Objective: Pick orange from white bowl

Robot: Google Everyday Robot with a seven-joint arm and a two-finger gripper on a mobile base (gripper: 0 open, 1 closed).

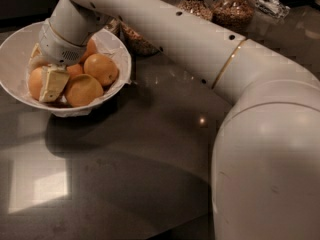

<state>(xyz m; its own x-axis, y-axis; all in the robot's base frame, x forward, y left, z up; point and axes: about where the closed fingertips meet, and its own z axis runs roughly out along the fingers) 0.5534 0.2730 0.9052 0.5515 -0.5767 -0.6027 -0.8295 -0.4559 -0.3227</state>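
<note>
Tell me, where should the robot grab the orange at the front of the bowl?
Probably best to grab the front orange across its round middle, coming straight down from above. Its top is bare, while the wall of the white bowl and the other oranges crowd its sides. The tool sits down in the bowl right beside it.
</note>
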